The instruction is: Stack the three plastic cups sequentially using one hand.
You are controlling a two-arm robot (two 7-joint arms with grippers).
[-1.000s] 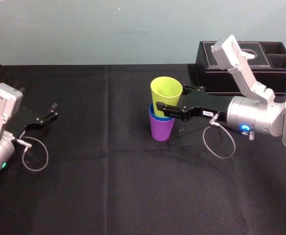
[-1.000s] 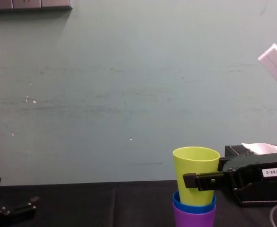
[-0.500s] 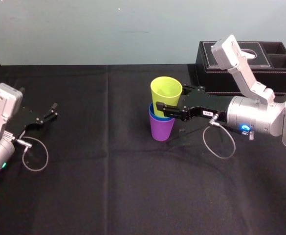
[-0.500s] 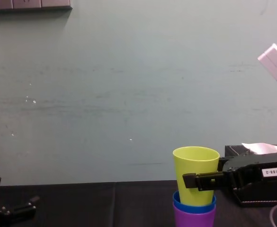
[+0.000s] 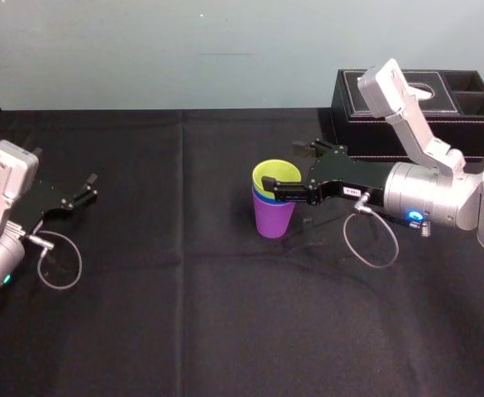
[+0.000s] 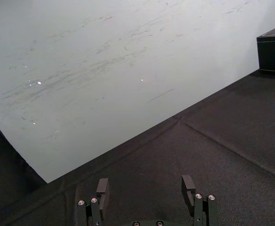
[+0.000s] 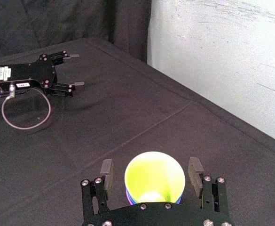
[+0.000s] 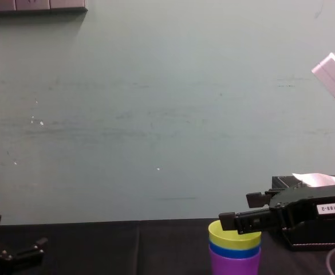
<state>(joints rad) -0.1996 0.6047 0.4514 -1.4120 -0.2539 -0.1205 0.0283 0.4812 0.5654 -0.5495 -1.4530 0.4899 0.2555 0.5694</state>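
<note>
The three plastic cups stand nested near the table's middle: the purple cup (image 5: pixel 273 220) at the bottom, the blue cup (image 5: pixel 261 198) showing as a thin rim, the yellow-green cup (image 5: pixel 276 174) sunk inside it. From the chest they read as yellow-green (image 8: pixel 232 232), blue (image 8: pixel 234 250) and purple (image 8: pixel 234 264) bands. My right gripper (image 5: pixel 283 171), labelled white, stands open around the top of the stack. In its wrist view both fingers (image 7: pixel 106 172) flank the yellow-green cup (image 7: pixel 153 175) with a gap on each side. My left gripper (image 5: pixel 88 187) rests open at the table's far left.
A black tissue box (image 5: pixel 440 103) stands behind my right arm at the back right. Black cloth (image 5: pixel 184 314) covers the table, with free room in front of and left of the stack. A cable loop (image 5: pixel 372 240) hangs from the right wrist.
The right gripper has opened and the yellow-green cup has dropped down into the blue cup. The left arm has not moved.
</note>
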